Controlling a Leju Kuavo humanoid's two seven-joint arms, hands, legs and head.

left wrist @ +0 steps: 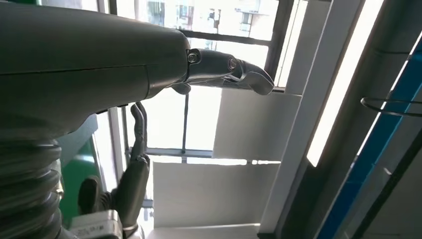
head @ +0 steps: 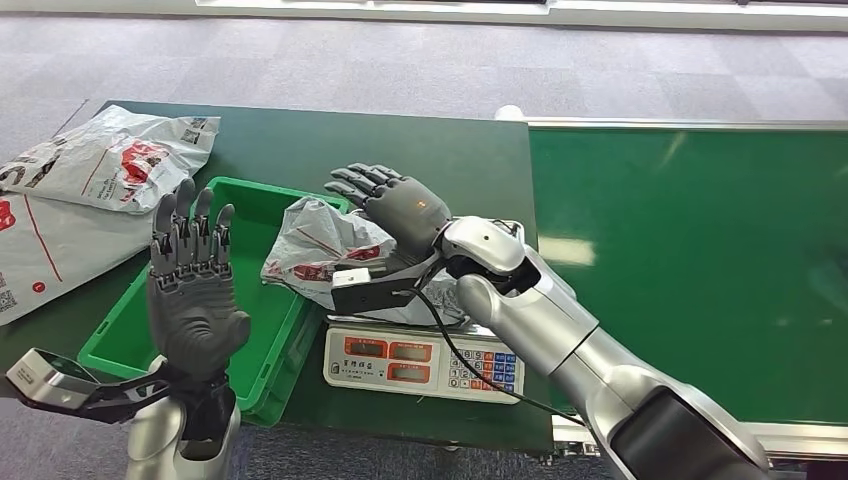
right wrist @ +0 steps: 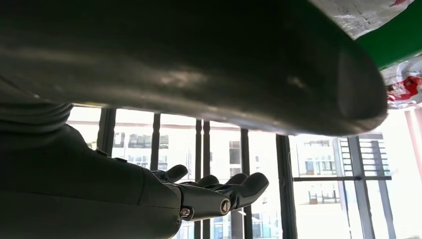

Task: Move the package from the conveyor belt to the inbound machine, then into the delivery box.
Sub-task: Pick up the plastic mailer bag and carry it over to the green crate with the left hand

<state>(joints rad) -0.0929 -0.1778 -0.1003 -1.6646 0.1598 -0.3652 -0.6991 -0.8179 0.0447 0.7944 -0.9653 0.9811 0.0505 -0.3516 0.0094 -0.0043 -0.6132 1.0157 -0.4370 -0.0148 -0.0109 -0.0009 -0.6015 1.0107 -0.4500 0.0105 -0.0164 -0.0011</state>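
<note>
A crumpled white-grey package (head: 320,245) with red print lies on the scale (head: 420,362), the inbound machine, and its left end leans over the rim of the green delivery box (head: 262,215). My right hand (head: 395,205) hovers over the package, back turned up and fingers spread, holding nothing. My left hand (head: 190,290) stands upright over the near left part of the box, fingers straight and apart, empty. In the left wrist view, that left hand (left wrist: 149,59) shows against windows. The right wrist view shows my right hand (right wrist: 209,194) open, with a bit of the package (right wrist: 403,84) at the edge.
Two more printed mailers (head: 110,160) (head: 50,250) lie on the dark green table (head: 400,150) to the left of the box. The green conveyor belt (head: 700,260) runs along the right. Grey carpet floor lies beyond the table.
</note>
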